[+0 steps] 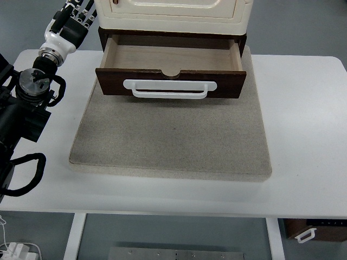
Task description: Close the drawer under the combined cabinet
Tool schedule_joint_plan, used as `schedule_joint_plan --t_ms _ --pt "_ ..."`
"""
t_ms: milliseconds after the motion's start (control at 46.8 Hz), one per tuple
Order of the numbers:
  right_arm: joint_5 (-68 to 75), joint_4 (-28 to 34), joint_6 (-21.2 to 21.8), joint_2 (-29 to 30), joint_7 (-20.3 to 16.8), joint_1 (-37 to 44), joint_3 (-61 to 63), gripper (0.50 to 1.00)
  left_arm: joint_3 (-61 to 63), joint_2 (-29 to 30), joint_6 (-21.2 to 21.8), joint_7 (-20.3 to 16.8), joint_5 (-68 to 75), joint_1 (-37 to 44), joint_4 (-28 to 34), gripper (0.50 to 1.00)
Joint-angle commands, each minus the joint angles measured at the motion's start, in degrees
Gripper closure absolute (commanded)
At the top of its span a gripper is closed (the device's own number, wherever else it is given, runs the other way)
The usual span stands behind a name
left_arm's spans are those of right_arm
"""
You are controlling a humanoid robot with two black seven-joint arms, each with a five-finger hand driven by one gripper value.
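Note:
A dark brown drawer (171, 82) stands pulled out under a cream cabinet (176, 13) at the top middle. Its inside (171, 58) is empty and its front carries a white handle (169, 89). My left hand (73, 21) is at the top left, beside the cabinet's left side and behind the drawer front, with its fingers spread and holding nothing. Its arm (32, 92) comes in along the left edge. The right arm does not show.
The cabinet stands on a grey mat (173, 141) on a white table (303, 119). Black cables (24, 173) loop by the left arm. A brown box with a white handle (312, 232) sits on the floor at the lower right.

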Motion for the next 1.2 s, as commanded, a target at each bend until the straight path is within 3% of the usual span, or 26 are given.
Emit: schedule_joint_plan --t_ms 0,876,1048,1176 --pt "0.10 0.00 0.00 0.00 0.00 0.00 0.00 0.548 0.00 0.00 0.00 0.00 0.00 0.00 -0.01 0.500" --pt "0.01 0.00 0.00 0.00 0.00 0.00 0.00 0.548 -0.09 4.83 -1.84 0.00 -5.18 -1.23 -0.01 0.500" --pt "0.01 0.00 0.00 0.00 0.00 0.00 0.00 0.548 -0.09 7.82 -2.81 0.00 -5.27 -3.16 -1.94 0.500" --pt "0.10 0.00 0.00 0.00 0.00 0.00 0.00 0.548 -0.09 10.89 -2.99 0.00 -5.27 -2.99 -6.86 0.500"
